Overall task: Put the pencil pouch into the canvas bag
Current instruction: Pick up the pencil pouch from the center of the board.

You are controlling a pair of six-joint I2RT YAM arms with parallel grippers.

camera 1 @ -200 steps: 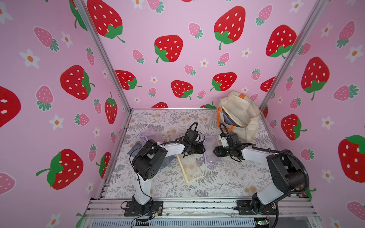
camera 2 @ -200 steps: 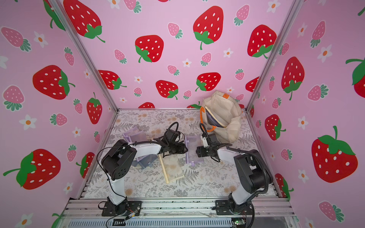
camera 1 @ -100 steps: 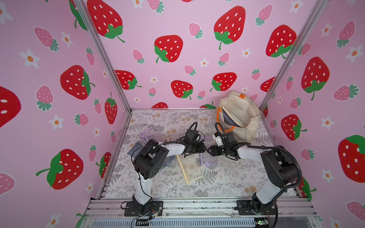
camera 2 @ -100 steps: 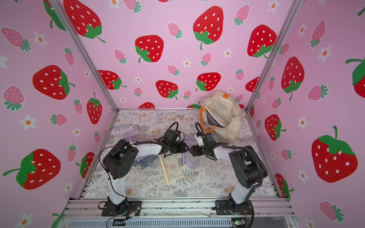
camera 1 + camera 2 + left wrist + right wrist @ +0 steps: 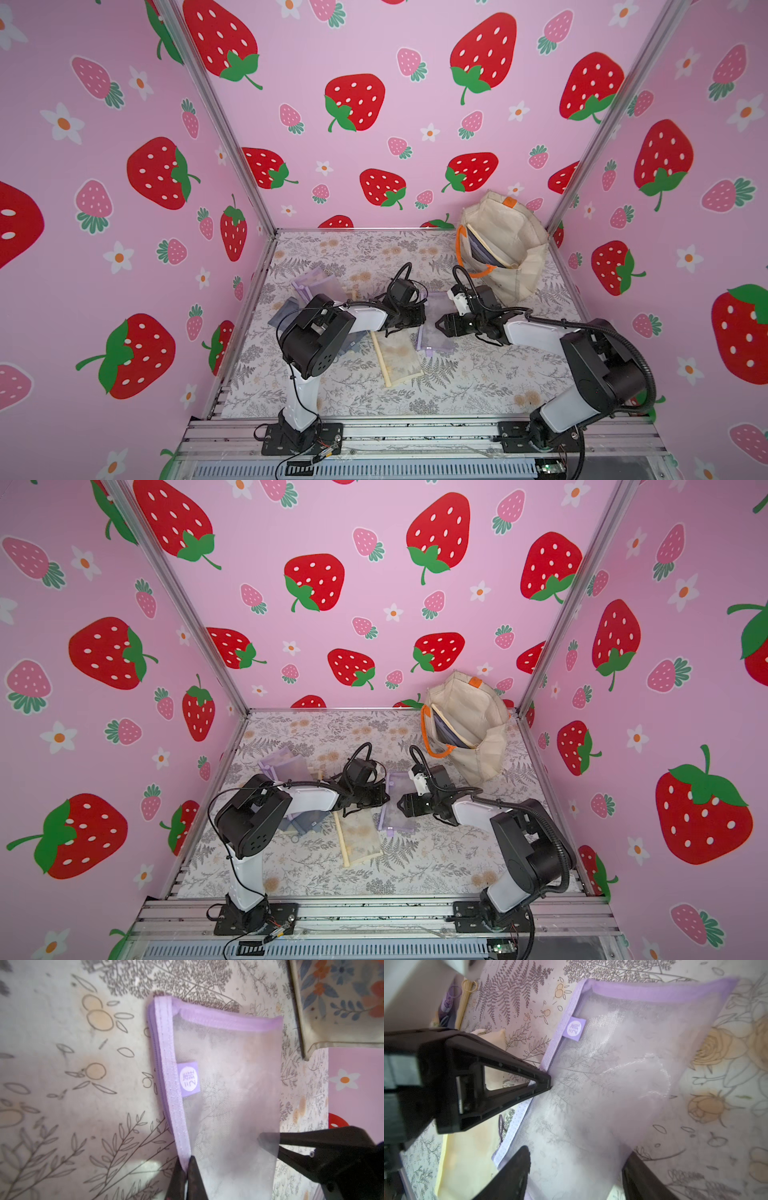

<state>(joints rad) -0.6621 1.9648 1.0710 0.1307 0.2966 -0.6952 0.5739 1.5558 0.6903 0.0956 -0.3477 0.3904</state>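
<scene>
While left hand (image 5: 186, 1164) pinches pencil pouch (image 5: 228, 1084) hem | right hand (image 5: 578, 1155) gapes astride it

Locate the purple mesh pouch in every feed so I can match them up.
Top views: purple mesh pouch mid-table in both, held by the left end effector.
Left wrist: pouch fills the middle.
Right wrist: pouch fills most of the frame.
Shared landmark: the left end effector pinching the pouch's purple trim.
</scene>
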